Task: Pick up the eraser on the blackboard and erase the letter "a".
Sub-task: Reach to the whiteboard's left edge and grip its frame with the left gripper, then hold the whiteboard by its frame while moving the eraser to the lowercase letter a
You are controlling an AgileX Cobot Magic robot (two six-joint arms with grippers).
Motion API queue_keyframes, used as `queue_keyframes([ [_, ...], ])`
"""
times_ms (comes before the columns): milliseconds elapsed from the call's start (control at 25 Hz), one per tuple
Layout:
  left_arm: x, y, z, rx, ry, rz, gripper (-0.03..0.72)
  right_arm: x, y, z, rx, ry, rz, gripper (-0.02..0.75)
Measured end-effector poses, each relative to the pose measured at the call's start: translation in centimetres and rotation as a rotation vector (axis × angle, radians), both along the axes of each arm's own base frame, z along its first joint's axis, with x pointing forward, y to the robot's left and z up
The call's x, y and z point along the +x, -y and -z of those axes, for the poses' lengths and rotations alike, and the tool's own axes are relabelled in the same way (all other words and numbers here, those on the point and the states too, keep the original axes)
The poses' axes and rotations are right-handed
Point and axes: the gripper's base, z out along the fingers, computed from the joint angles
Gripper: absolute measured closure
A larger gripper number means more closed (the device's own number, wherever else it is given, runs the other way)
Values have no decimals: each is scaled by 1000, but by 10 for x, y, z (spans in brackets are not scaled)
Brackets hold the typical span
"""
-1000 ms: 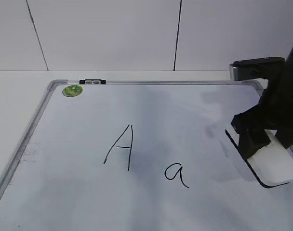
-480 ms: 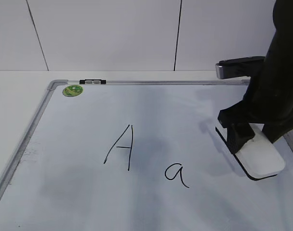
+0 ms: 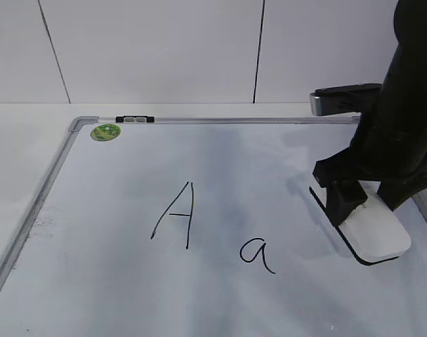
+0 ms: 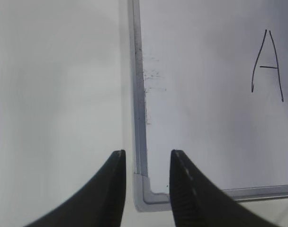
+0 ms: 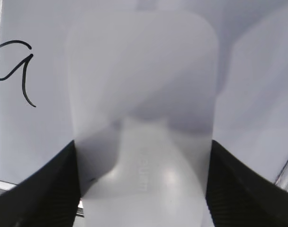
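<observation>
The eraser (image 3: 373, 233), partly hidden by the right tool (image 3: 364, 200), sits beside the letter "a" (image 3: 257, 253).

capital "A" (image 3: 175, 214), letter "a" (image 3: 257, 254), handwritten on blackboard (image 3: 94, 267)

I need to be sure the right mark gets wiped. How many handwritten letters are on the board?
2: a capital "A" left of centre on the blackboard, and the letter "a" lower right of it. The eraser might hide more.
</observation>
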Motion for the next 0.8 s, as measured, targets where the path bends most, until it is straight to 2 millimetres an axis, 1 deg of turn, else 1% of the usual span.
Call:
queue_keyframes([
  [40, 11, 1, -1, -9, -20, 0, 450, 0, 0, 0, 0, 0, 0, 173],
  [160, 46, 3, 6, -11, -89, 3, 449, 0, 0, 0, 0, 0, 0, 173],
  [240, 65, 3, 10, -7, -104, 5, 449, 0, 0, 0, 0, 0, 0, 173],
  [320, 83, 4, 17, -3, -120, 4, 449, 0, 0, 0, 0, 0, 0, 173],
  [480, 108, 4, 32, 2, -168, 11, 451, 1, 0, 0, 2, 6, 0, 173],
  [600, 126, 5, 53, -2, -235, 8, 451, 1, 0, 0, 3, 8, 0, 173],
  [800, 150, 10, 95, -19, -360, 16, 453, 1, 2, 0, -19, 16, -8, 173],
])
